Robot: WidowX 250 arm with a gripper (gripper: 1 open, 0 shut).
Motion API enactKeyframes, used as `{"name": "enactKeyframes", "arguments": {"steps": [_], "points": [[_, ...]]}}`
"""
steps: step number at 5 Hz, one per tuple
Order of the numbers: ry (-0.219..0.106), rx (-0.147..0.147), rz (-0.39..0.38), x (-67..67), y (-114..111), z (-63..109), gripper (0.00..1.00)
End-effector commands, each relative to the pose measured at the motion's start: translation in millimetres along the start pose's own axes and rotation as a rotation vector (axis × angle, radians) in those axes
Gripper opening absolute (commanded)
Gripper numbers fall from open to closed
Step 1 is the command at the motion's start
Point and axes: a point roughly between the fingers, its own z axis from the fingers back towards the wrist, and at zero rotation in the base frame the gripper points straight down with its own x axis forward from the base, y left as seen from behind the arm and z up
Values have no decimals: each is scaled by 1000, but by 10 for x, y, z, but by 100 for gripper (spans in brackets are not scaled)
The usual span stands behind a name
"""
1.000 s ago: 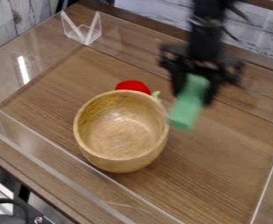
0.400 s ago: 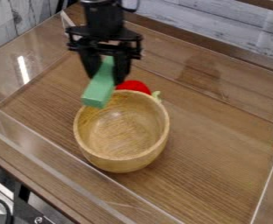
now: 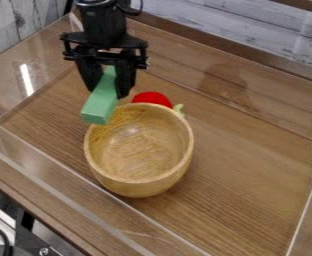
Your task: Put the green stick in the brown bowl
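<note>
Gripper (image 3: 105, 75) clamps green stick (image 3: 101, 102) above brown bowl (image 3: 140, 150).

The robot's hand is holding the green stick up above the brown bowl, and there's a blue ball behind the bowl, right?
Almost. The hand does hold the green stick above the brown bowl, but the round thing behind the bowl is red, not blue, as the camera view shows.

You have even, fairly bright light from above. Glare streaks the clear side walls (image 3: 25, 75) at left and the wooden tabletop (image 3: 246, 75) far right. Everything looks soft; shadows are faint.
</note>
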Motion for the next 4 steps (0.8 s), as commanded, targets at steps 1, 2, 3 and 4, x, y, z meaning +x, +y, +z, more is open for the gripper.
{"name": "enactKeyframes", "arguments": {"steps": [1,2,3,4], "points": [[-17,13,-16,34,77,19,0],[-12,18,18,38,19,-76,0],[-9,23,44,46,-53,-174,0],[-4,27,29,56,17,-298,0]]}}
